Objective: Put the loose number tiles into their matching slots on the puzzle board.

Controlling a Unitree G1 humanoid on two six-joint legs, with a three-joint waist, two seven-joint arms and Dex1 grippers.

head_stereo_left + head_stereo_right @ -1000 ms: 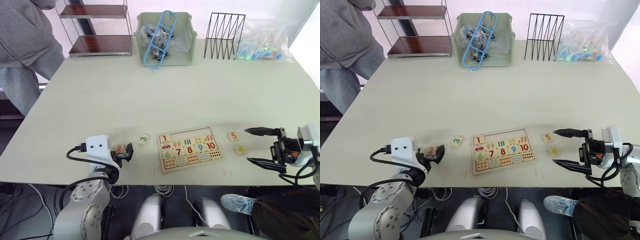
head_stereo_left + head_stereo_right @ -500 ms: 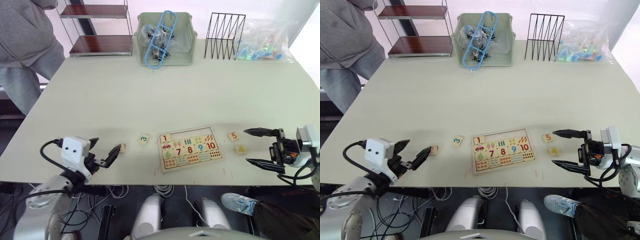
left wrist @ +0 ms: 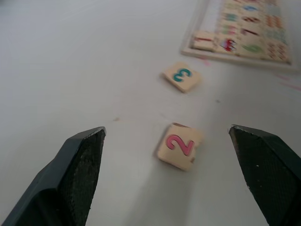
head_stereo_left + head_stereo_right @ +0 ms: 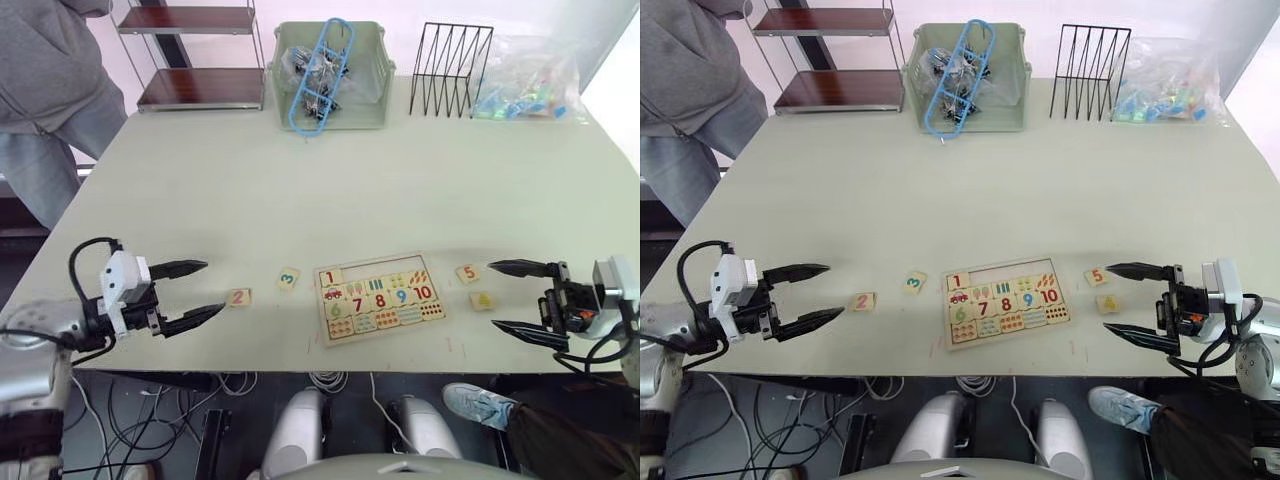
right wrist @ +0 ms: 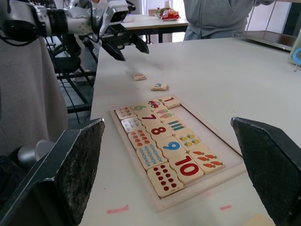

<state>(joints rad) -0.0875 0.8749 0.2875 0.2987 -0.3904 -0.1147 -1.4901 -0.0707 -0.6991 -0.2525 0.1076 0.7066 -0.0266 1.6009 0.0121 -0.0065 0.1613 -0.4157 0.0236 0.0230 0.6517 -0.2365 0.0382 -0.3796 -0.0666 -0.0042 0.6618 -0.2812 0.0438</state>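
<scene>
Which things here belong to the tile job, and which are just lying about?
For the job: tile 2, tile 3, tile 5, tile 4, tile 1 already seated, puzzle board.

Lying about: green bin, wire rack, plastic bag, shelf unit.

Pale matt wood on the number tiles (image 3: 179, 145) and the puzzle board (image 4: 381, 296), printed digits slightly shiny. Smooth matt table (image 4: 330, 190). Rough matt black fingers (image 3: 79, 165). Thin black metal wire rack (image 4: 450, 68), crinkly clear plastic bag (image 4: 525, 80), pale green plastic bin (image 4: 330, 75).
</scene>
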